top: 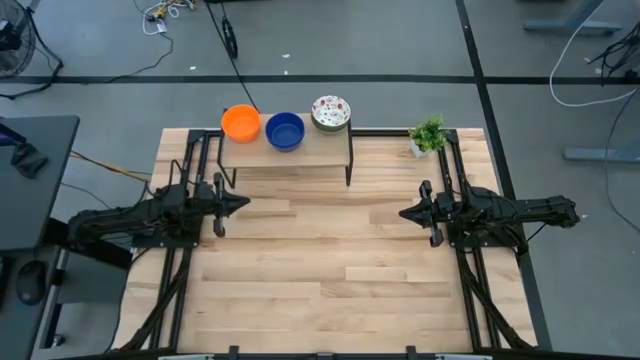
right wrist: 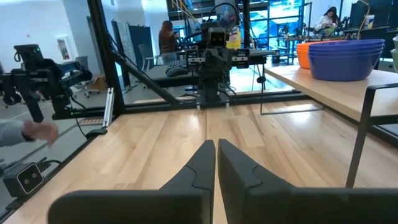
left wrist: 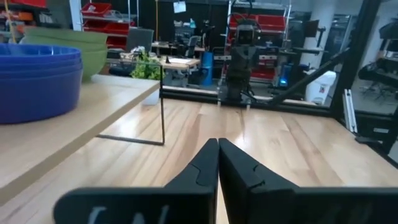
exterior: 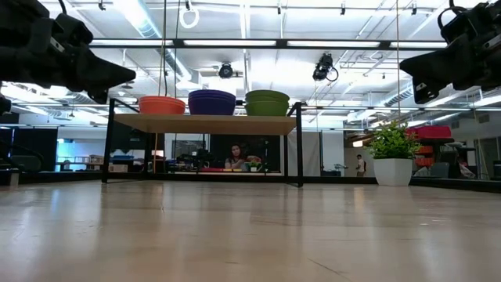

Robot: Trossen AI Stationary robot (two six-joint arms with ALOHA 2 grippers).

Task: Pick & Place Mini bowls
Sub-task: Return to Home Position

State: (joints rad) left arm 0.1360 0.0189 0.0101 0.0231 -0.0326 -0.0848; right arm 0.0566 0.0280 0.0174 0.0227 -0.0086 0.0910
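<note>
The placing looks done. All the mini bowls sit on the shelf [top: 300,152] in three stacks: orange bowls [top: 240,123] at its left end, blue bowls [top: 285,131] in the middle, and speckled white bowls [top: 331,112] at its right end. No bowl shows on the table [top: 330,280] in front of the shelf.

The step in hand is, I judge, the return to rest. The left gripper [top: 238,203] hangs in front of the shelf's left legs. The right gripper [top: 406,213] is off to the shelf's right and in front of it. Both have their fingers pressed together and hold nothing. The next move calls only for each arm to fold away without brushing the shelf's legs.

How many bowls each stack holds is hard to make out. From table height the white stack shows only green, probably the bowls' outer sides. A potted plant [top: 428,135] stands just right of the shelf.
</note>
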